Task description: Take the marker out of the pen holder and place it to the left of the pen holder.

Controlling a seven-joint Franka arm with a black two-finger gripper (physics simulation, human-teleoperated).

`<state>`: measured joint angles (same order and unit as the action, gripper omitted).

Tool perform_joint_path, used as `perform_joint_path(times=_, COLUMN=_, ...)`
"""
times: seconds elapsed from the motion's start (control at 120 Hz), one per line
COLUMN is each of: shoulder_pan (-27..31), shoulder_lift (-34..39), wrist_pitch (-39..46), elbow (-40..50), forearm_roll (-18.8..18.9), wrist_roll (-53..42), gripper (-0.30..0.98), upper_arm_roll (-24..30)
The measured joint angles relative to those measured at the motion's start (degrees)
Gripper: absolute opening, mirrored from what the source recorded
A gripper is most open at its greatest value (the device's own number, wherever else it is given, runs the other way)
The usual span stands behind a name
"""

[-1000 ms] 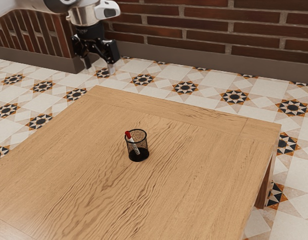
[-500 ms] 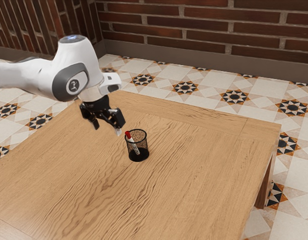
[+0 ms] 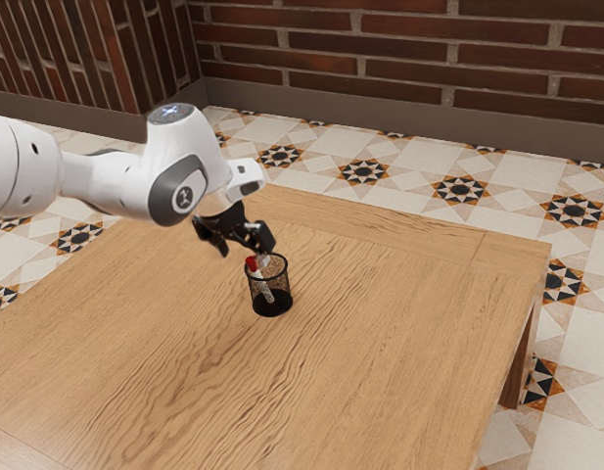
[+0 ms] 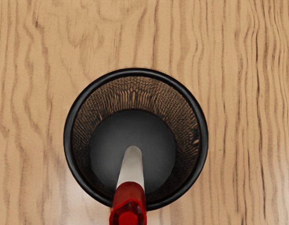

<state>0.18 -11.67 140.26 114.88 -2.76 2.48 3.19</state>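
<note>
our gripper [image 3: 243, 258], fingers wide apart and holding nothing, hangs close above the pen holder [image 3: 286, 286]. inside, the marker [image 4: 130, 166] leans steeply, its red cap [image 4: 129, 191] up over the rim [image 4: 136, 71] toward the exterior view's left, its white end low inside. we judge it light, stiff and slippery, best pinched at the cap.

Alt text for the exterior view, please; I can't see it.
Open gripper close above a black mesh pen holder on a wooden table; inside, a white marker leans with its red cap up at the rim.
</note>
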Motion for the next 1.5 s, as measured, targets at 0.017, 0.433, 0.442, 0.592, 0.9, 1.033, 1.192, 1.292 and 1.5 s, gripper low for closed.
perform_joint_path(times=0.017, shoulder_pan=0.0, shoulder_lift=-0.4, wrist_pitch=-0.1, elbow=-0.6, forearm_roll=-0.1, wrist_roll=0.0, gripper=0.69, upper_arm_roll=0.0)
perform_joint_path(times=0.433, shoulder_pan=0.0, shoulder_lift=-5.9, wrist_pitch=-1.5, elbow=-4.6, forearm_roll=-2.4, wrist_roll=-0.8, gripper=0.51, upper_arm_roll=-0.1)
perform_joint_path(times=0.442, shoulder_pan=0.0, shoulder_lift=-5.9, wrist_pitch=-1.6, elbow=-4.6, forearm_roll=-2.5, wrist_roll=-0.8, gripper=0.49, upper_arm_roll=-0.1)
perform_joint_path(times=0.592, shoulder_pan=-0.1, shoulder_lift=-5.8, wrist_pitch=-1.9, elbow=-4.6, forearm_roll=-3.3, wrist_roll=-1.1, gripper=0.18, upper_arm_roll=-0.1)
perform_joint_path(times=0.9, shoulder_pan=-0.1, shoulder_lift=-3.1, wrist_pitch=-2.8, elbow=-4.6, forearm_roll=-2.9, wrist_roll=-1.1, gripper=-0.05, upper_arm_roll=-0.1)
perform_joint_path(times=1.033, shoulder_pan=-0.1, shoulder_lift=2.9, wrist_pitch=-7.8, elbow=-6.0, forearm_roll=-2.2, wrist_roll=-0.6, gripper=-0.08, upper_arm_roll=-0.1)
perform_joint_path(times=1.192, shoulder_pan=-0.2, shoulder_lift=3.8, wrist_pitch=-25.2, elbow=-15.5, forearm_roll=2.1, wrist_roll=-0.2, gripper=-0.09, upper_arm_roll=-4.1)
perform_joint_path(times=1.292, shoulder_pan=0.1, shoulder_lift=0.4, wrist_pitch=-39.0, elbow=-20.9, forearm_roll=5.6, wrist_roll=-0.2, gripper=-0.09, upper_arm_roll=-7.2)
perform_joint_path(times=1.5, shoulder_pan=0.0, shoulder_lift=-10.2, wrist_pitch=-63.0, elbow=-31.1, forearm_roll=11.3, wrist_roll=-0.2, gripper=-0.10, upper_arm_roll=-10.1)
